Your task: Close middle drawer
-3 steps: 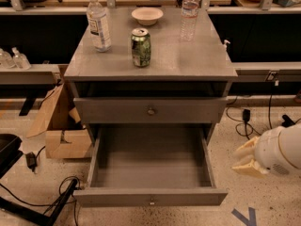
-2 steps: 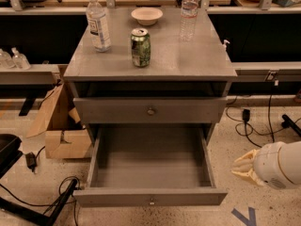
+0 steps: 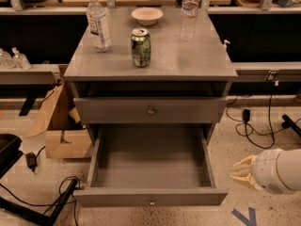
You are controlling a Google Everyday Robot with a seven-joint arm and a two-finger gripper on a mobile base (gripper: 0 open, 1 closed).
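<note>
A grey wooden cabinet [image 3: 150, 65] is seen from above and in front, set on a pale speckled floor [image 3: 244, 149]. Long workbenches [image 3: 263, 72] are ranged behind the cabinet, across the room.

On the flat grey worktop [image 3: 188, 60] of the cabinet four things are stood. A clear plastic water bottle with a white label [image 3: 99, 22] is placed at the cabinet's rear left. A second clear plastic bottle [image 3: 189, 13] is placed at its rear right. A shallow beige round bowl [image 3: 147, 16] is set between them at the back edge, and its pale inside and outer side are shown. A green metal drinks can [image 3: 141, 47] is stood upright nearer the cabinet's front, just left of centre.

Beneath the worktop a grey drawer front with a small round knob [image 3: 151, 111] is seen pushed in. Below it, the grey wooden middle drawer [image 3: 150, 168] is pulled far out of the cabinet towards the viewer. Only its bare grey floor is shown inside the deep box, and a small round metal knob [image 3: 151, 202] is fixed at the centre of its front.

A brown cardboard box [image 3: 61, 131] is leant against the cabinet's left side. Black cables [image 3: 254, 126] are strewn on the floor to the cabinet's right.

The cream-coloured end effector [image 3: 233, 173] is held low to the right of the cabinet, apart from it, level with the front right corner of the open drawer. It cannot be told whether it is apart or together.
</note>
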